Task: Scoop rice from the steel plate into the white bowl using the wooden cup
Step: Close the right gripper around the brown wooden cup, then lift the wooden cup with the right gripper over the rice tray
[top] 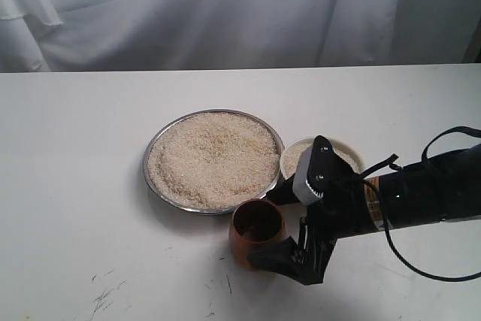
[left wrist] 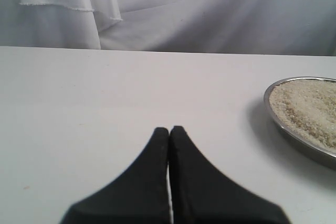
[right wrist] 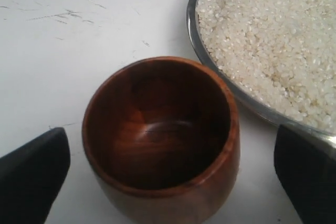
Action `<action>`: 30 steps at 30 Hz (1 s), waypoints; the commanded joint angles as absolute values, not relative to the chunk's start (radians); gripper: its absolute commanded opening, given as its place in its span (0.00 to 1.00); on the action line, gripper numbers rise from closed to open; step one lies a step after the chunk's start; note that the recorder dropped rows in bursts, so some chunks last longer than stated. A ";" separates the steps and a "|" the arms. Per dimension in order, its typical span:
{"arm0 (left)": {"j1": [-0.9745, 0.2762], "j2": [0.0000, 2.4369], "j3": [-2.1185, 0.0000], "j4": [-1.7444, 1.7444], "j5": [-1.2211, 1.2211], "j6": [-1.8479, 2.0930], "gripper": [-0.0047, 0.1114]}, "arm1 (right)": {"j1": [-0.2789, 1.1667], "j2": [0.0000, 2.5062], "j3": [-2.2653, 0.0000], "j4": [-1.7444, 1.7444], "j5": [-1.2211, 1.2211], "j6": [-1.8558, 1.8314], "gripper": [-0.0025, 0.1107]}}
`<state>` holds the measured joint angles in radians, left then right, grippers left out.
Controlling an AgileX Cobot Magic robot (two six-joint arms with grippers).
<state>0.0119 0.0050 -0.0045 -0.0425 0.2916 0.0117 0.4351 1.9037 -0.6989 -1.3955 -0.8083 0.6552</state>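
Mid-frame on the surface (top: 90, 186) sits the steel plate (top: 147, 165) holding rice (top: 214, 157), white bowl (top: 285, 160) just right, wooden cup (top: 255, 234) just below both.

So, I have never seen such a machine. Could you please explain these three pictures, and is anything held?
It is a robot with two arms, each ending in a two-fingered hand. One picture comes from a camera off the arms, two from the wrists. On the table stand a steel plate heaped with rice, a white bowl holding some rice, and an empty wooden cup. The right hand is open, a finger either side of the cup, not gripping. The left hand is shut, empty.
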 commanded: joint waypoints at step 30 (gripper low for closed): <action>0.010 0.000 0.000 -0.043 0.285 0.009 0.04 | 0.483 1.851 -0.736 -1.326 -0.790 0.790 0.02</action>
